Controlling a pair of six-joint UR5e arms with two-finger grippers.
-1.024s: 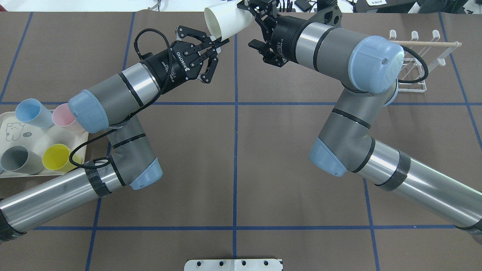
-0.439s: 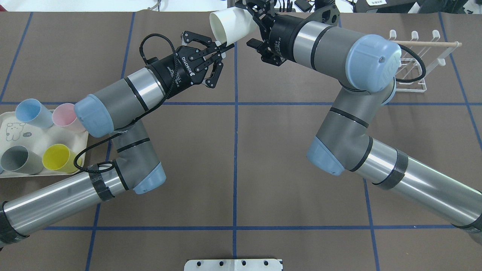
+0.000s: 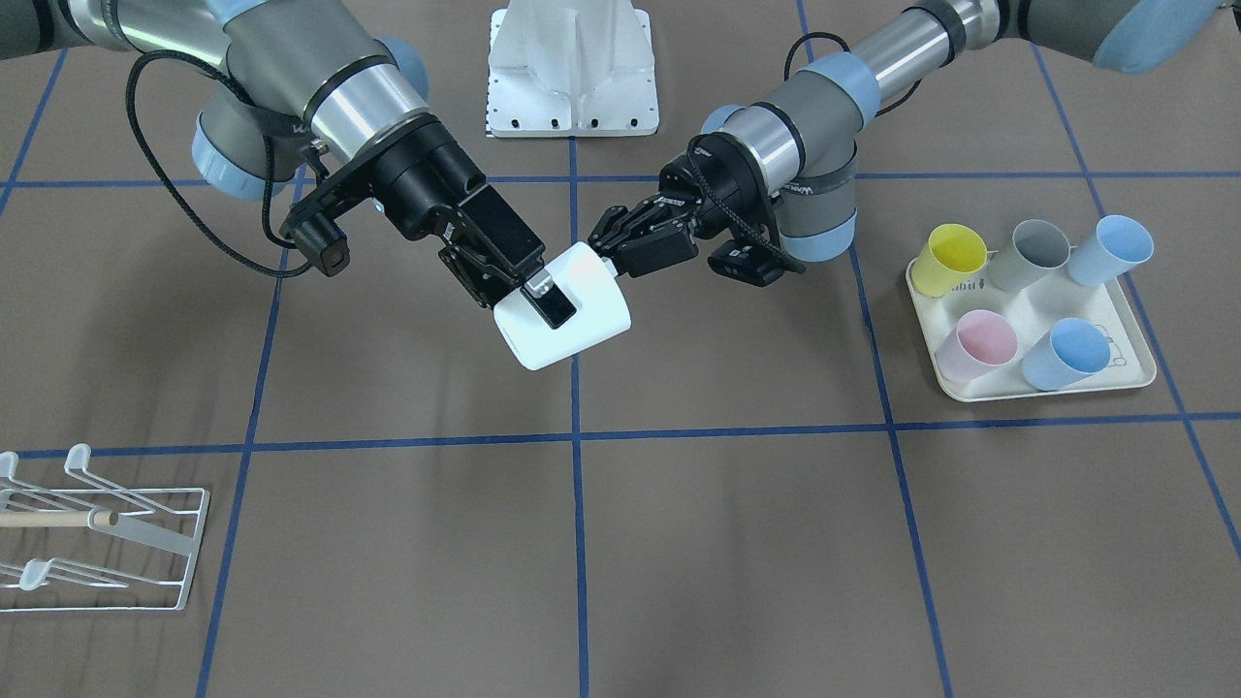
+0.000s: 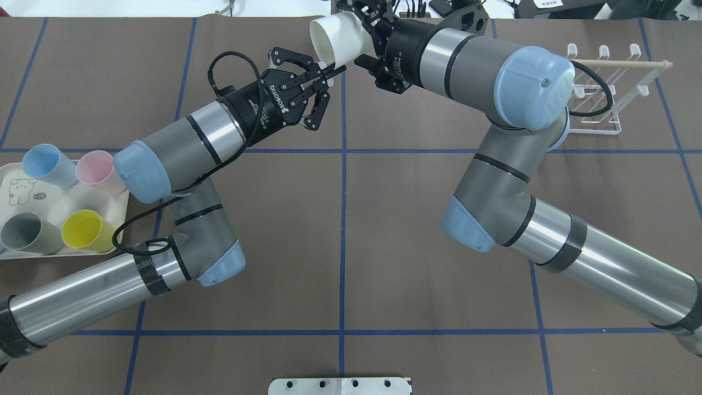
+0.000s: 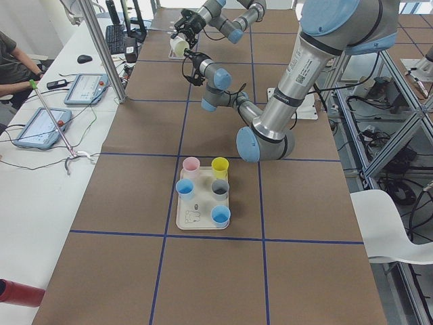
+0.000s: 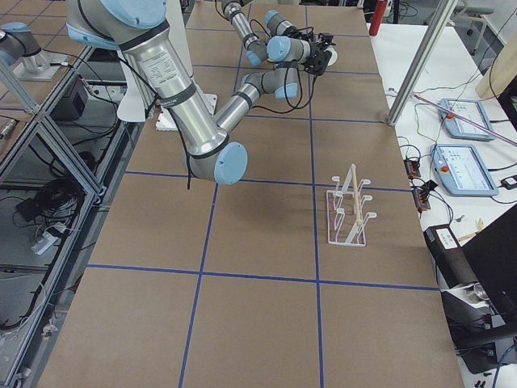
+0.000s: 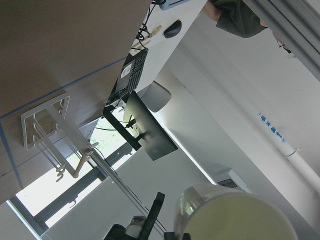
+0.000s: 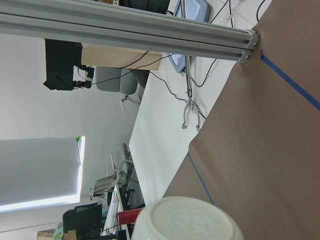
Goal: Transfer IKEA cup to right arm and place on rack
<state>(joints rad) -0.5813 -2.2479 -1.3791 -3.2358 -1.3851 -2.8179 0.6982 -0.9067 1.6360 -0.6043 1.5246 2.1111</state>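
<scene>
The cup (image 4: 335, 37) is white and is held in the air over the far middle of the table (image 4: 340, 247), at 12 o'clock when the table is read from above with the robot at 6. It lies tilted on its side. Its open mouth points toward 9 o'clock and its base toward 3 o'clock.

The right gripper (image 3: 543, 296) comes in from the 3 o'clock side and holds its open fingers around the cup's body. In the front view one pad (image 3: 553, 308) shows in front of the wall, and the other finger is hidden behind the cup. The right wrist camera looks at the cup's base.

The left gripper (image 4: 328, 70) reaches up from about 8 o'clock. Its fingers are drawn together and pinch the cup's rim at the mouth's near edge. The left wrist camera looks into the mouth.

The rack (image 4: 625, 64) stands on the table at about 2 o'clock, well apart from the cup and partly behind the right arm's elbow.

A cream tray (image 3: 1013, 383) sits at 9 o'clock on the table's left edge. It holds five cups lying tilted: yellow (image 3: 955, 254), grey (image 3: 1037, 252), blue (image 3: 1115, 247), pink (image 3: 974, 344) and a second blue (image 3: 1065, 351).
</scene>
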